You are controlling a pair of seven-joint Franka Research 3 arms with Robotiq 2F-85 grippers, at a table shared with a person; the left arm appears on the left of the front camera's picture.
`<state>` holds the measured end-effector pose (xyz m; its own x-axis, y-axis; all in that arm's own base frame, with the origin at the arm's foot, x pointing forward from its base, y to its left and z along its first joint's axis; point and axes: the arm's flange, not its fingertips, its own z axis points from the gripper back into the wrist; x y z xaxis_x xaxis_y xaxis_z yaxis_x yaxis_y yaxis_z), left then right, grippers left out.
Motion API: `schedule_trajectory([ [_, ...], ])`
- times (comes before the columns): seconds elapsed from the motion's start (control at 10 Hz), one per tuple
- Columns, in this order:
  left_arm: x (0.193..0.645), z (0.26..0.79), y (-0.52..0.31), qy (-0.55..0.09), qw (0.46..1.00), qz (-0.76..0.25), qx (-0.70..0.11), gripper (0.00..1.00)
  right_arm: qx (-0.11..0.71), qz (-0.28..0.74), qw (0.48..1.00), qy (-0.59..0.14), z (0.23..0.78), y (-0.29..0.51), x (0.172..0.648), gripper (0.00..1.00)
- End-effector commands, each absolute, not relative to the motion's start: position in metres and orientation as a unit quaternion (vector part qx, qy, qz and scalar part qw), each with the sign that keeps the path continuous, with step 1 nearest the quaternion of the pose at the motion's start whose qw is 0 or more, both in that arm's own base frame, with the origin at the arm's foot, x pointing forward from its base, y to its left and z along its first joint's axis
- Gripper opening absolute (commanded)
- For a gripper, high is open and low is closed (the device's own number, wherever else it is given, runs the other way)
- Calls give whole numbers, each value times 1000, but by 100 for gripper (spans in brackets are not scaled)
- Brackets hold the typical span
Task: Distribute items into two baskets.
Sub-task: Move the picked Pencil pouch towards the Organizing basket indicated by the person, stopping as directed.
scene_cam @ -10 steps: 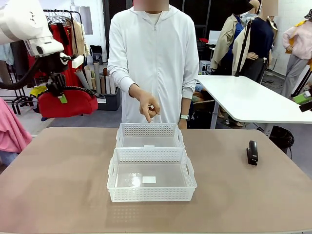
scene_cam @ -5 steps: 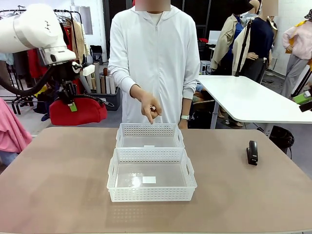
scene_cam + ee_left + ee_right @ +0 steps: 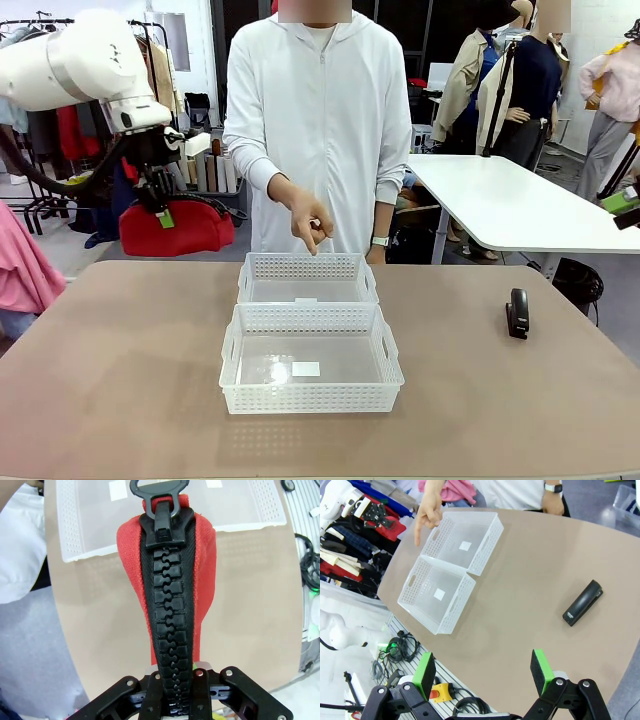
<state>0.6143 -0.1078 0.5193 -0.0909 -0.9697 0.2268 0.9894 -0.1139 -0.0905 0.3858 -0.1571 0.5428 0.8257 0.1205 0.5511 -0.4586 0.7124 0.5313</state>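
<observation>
My left gripper (image 3: 158,203) hangs high at the far left, shut on the red pouch (image 3: 178,228), which dangles beyond the table's far-left corner. In the left wrist view the pouch (image 3: 205,565) hangs from my shut fingers (image 3: 197,690) by its black zipper, ring pull (image 3: 159,487) at the far end, over bare table beside a basket (image 3: 70,530). Two white baskets stand end to end mid-table, the far one (image 3: 305,267) and the near one (image 3: 310,398), both empty. The black stapler (image 3: 517,312) lies at the right. My right gripper (image 3: 483,672) is open, high above the table edge, far from the stapler (image 3: 582,609).
A person in white stands at the far side, one hand (image 3: 308,222) pointing down over the far basket. The right wrist view shows that hand (image 3: 427,512) by the far basket (image 3: 487,545), with the near basket (image 3: 457,612) beside it. Bare tabletop surrounds the baskets.
My left arm has carried the red pouch to the right, closer to the far basket. The person's hand, the baskets and the stapler have stayed put.
</observation>
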Motion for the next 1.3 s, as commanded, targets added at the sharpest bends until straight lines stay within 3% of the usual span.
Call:
schedule_trajectory([
  [0.0, 630, 514, -110, -39, 664, -737, -121, 0, 342, 165, 890, -252, 544, -156, 386, 100],
  [1.0, 647, 473, -153, -69, 688, -720, -66, 0, 342, 165, 890, -252, 544, -156, 386, 100],
  [1.2, 628, 505, -76, -41, 744, -666, -38, 0, 342, 165, 890, -252, 544, -156, 386, 100],
])
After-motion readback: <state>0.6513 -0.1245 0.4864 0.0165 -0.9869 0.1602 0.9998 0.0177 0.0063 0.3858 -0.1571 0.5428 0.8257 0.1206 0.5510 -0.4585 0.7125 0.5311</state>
